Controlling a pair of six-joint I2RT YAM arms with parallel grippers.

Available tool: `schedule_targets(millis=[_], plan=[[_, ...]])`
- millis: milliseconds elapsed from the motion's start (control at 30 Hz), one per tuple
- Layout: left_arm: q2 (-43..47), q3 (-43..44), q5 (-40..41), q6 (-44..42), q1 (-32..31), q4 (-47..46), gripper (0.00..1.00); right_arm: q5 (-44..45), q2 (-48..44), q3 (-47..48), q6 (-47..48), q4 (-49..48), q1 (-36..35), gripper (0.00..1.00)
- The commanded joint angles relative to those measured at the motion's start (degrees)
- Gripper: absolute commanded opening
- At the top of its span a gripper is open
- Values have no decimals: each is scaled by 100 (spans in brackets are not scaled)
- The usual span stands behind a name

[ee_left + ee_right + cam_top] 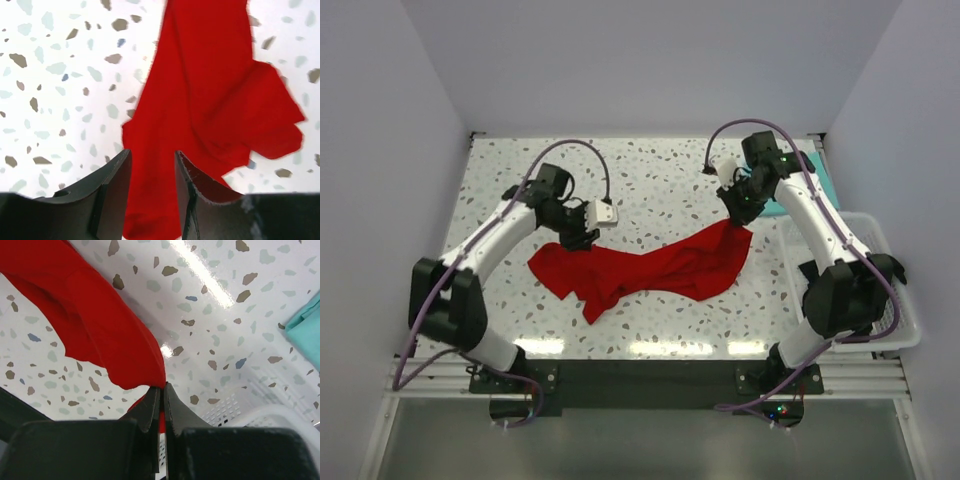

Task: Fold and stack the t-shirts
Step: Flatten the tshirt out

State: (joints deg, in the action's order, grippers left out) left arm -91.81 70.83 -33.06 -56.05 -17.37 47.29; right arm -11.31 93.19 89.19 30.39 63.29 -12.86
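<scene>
Bright red soft cloth t-shirt (660,268): prob. light, limp; grab corners. R gripper (162,386) pinches edge; L gripper (152,155): not holding.

speckled table (660,180), red t-shirt (650,268) spread mid-table, mint-teal t-shirt (306,332) and basket (868,222) at right

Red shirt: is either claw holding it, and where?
Right gripper pinches the red shirt by its edge. Left gripper straddles the opposite end; it is not gripping.
</scene>
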Motion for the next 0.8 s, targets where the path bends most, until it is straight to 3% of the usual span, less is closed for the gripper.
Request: schedule_targets(millis=[0,200,333,467,600,767], plan=[[1417,-1206,553,392,-406,-614,45,147,-240,-217,-121,-299,-23,0],[2771,-2632,1311,1507,-1214,-756,50,243,-222,-332,-121,-308,-32,0],[3432,-3294,1337,2106,-1708,-1230,76,331,-169,-306,-130,-273,-32,0],[3355,-3540,2012,2667,-2253,-1397,75,358,-108,-253,-209,-220,-32,0],[2574,-3506,2979,3117,-2849,-1477,58,358,-81,-297,-262,-238,-32,0],[2238,-3514,3569,3399,-3308,-1670,59,419,-20,-288,-262,-229,-32,0]])
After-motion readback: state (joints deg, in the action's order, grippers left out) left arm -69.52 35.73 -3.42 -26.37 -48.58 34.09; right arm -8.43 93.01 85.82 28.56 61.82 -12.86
